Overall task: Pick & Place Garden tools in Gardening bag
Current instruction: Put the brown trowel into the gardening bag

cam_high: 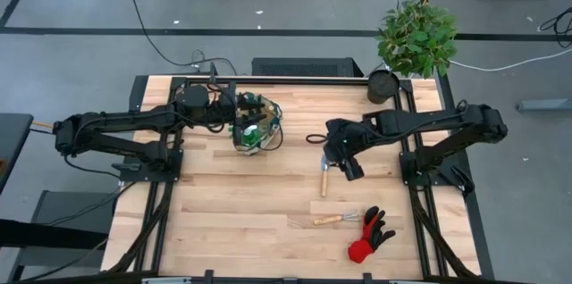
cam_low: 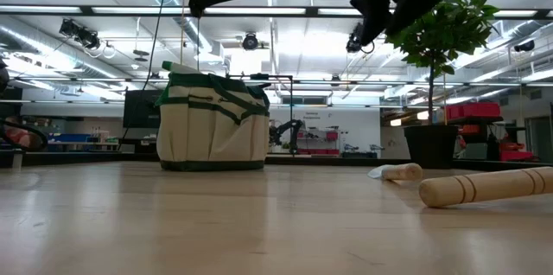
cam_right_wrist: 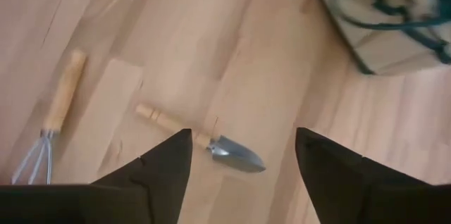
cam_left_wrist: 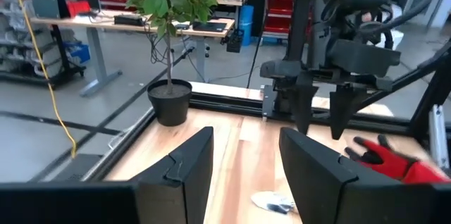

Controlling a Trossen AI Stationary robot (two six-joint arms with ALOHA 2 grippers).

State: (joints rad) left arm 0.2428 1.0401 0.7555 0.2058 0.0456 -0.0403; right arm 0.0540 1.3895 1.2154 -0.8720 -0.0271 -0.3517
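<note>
The tan gardening bag (cam_high: 256, 125) stands upright on the table's far left half, and it also shows in the low view (cam_low: 213, 124). Green items fill its open top; I cannot tell them apart. My left gripper (cam_left_wrist: 246, 164) is open and empty, raised above the bag. My right gripper (cam_right_wrist: 243, 157) is open and empty, raised above a wooden-handled metal trowel (cam_right_wrist: 204, 141) that lies flat on the table (cam_high: 324, 177). A wooden-handled hand rake (cam_high: 334, 220) and the red-and-black glove (cam_high: 370, 235) lie flat nearer the front. No blue-handled trowel shows.
A dark round pot (cam_high: 382, 86) stands at the table's far right corner, with the leafy plant (cam_high: 416, 34) beyond it. Bare wood (cam_high: 232, 213) lies at the front left. Black frame rails (cam_high: 295, 79) run along the table's far edge.
</note>
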